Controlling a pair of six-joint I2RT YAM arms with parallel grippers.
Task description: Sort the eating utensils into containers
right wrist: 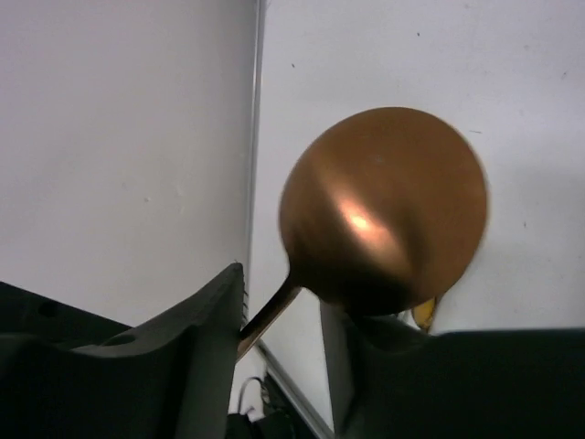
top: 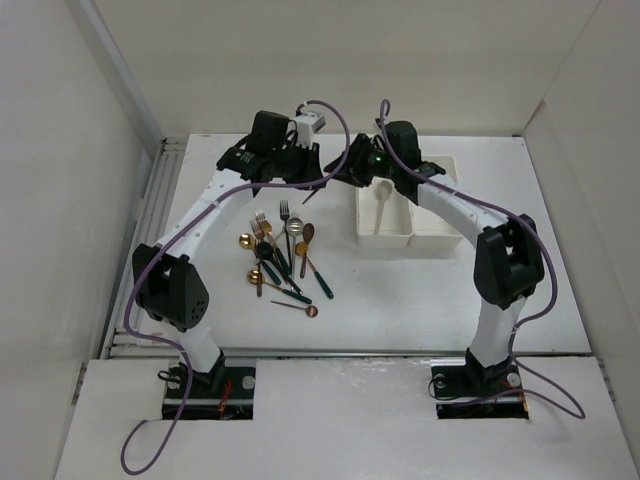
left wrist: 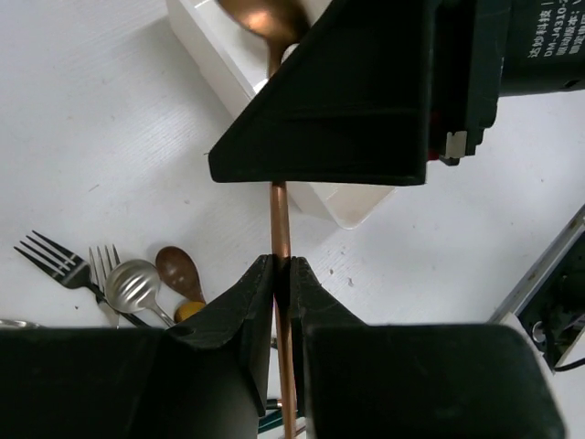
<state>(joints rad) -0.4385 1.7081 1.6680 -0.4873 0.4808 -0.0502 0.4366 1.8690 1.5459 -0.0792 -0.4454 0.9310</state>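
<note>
Okay so the left gripper [left wrist: 281,274] is clamped on the copper spoon [left wrist: 280,219] by its handle, long axis pointing bowl-first at the containers [left wrist: 238,82]. Jaws apart, the right gripper [right wrist: 281,297] straddles the neck and sits nearer the containers.

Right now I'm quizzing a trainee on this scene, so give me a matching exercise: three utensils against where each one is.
Things:
1. copper spoon
2. pale spoon
3. forks

Places:
A. lying on the table
B. inside a bin
C. pinched in the left gripper

Pairs: 1-C, 2-B, 3-A
</note>
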